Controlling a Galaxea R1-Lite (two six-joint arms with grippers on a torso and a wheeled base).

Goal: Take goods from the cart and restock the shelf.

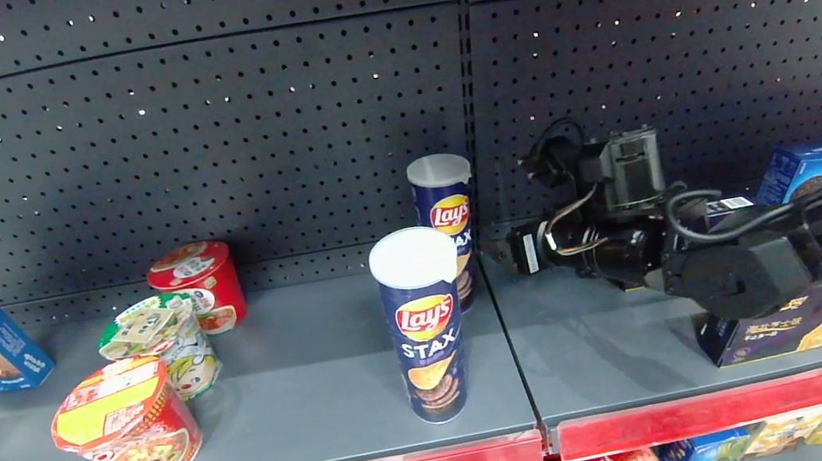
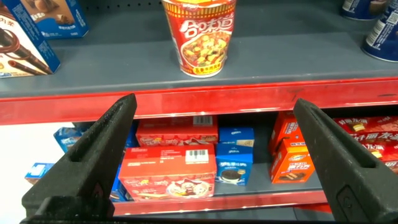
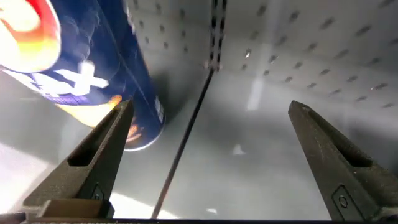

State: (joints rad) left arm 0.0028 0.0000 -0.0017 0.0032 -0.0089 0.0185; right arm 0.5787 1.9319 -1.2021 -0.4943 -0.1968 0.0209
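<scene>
Front can: upright on the shelf, near its edge.
Rear can: upright behind it, by the back panel.
Right fingers: I see them spread, empty, just beside the rear can.
Left fingers: released, facing the shelf's red lip below a noodle cup.

Two tall blue chip cans with white lids stand upright on the grey shelf — the front can near its red edge, the rear can just behind (close to the pegboard back), apart.
</scene>
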